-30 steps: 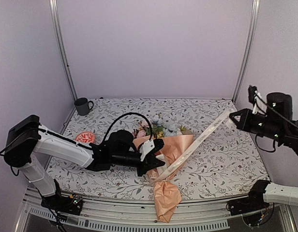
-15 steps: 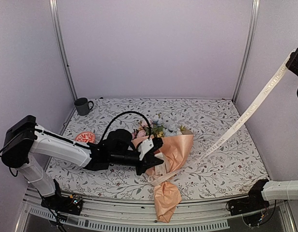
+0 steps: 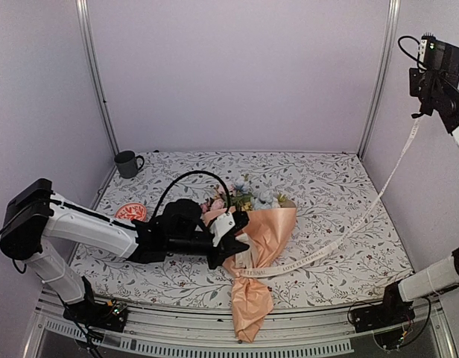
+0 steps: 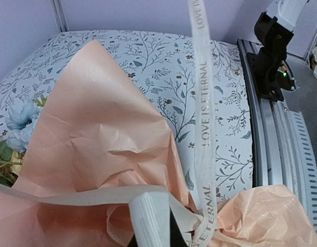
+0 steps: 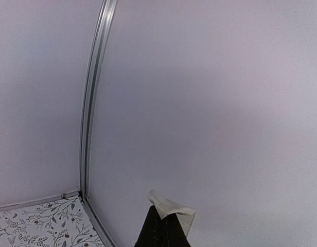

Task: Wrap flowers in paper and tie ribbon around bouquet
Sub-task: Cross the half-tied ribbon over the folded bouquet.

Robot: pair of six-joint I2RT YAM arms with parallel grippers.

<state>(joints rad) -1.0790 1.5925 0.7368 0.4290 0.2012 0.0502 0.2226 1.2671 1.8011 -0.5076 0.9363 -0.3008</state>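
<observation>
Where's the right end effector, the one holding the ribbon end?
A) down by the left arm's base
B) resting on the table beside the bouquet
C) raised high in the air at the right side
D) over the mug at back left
C: the right end effector pinches the end of the ribbon high in the air at the right, and the ribbon slopes down from there to the bouquet.

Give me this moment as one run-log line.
step: tying ribbon | left gripper: shut on ribbon at bouquet neck | right gripper: shut on ribbon end, high at right
</observation>
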